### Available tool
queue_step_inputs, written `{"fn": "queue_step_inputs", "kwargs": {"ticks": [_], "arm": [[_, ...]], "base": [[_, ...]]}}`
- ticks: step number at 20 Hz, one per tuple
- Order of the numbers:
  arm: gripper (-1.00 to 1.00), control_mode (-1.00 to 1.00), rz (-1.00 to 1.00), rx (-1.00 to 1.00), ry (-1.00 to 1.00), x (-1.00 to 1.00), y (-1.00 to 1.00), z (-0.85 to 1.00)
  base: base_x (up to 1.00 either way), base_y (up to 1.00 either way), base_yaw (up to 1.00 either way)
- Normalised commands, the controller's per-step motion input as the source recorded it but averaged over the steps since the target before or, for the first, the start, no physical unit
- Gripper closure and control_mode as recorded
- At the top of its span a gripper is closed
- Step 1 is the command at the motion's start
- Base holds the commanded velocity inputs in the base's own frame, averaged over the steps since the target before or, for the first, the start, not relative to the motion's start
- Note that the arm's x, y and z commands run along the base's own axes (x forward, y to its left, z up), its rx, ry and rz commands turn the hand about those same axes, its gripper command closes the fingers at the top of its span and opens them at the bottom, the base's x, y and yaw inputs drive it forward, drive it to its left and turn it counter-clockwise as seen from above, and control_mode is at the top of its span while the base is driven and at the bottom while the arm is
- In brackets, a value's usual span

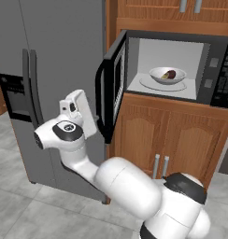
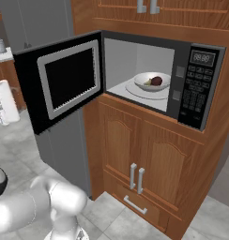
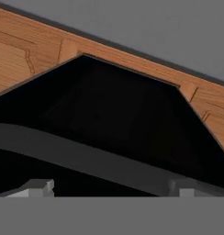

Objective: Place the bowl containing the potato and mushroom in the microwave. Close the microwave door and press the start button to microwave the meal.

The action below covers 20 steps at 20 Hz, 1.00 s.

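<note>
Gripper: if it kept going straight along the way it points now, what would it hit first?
Most likely the microwave door: in the hand view, the open gripper faces its dark outer face, with the curved handle crossing just ahead. Depth is unclear, so the handle may come first.

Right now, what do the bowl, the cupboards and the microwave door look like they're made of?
The bowl looks like glossy white ceramic, maybe plastic: smooth with a soft shine. The cupboards look like varnished wood: orange-brown with grain lines and carved panels. The microwave door looks like matte black plastic or painted metal around a dark glass window, with a light grey trim that could be metal.
</note>
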Motion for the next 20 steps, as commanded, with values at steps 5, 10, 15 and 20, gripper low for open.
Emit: {"fn": "queue_step_inputs", "kwargs": {"ticks": [5,10,15,20], "arm": [[-1.0,-1.0,-0.18,-0.09,0.02,0.6,0.04,0.0],[-1.0,-1.0,-0.21,-0.08,0.01,0.46,0.0,0.0],[-1.0,-1.0,-0.24,-0.12,-0.03,0.03,0.17,0.0],[-1.0,-1.0,-0.25,-0.15,-0.06,0.03,0.42,0.0]], "base": [[0.0,0.0,0.0],[0.0,0.0,0.0],[0.0,0.0,0.0],[0.0,0.0,0.0]]}}
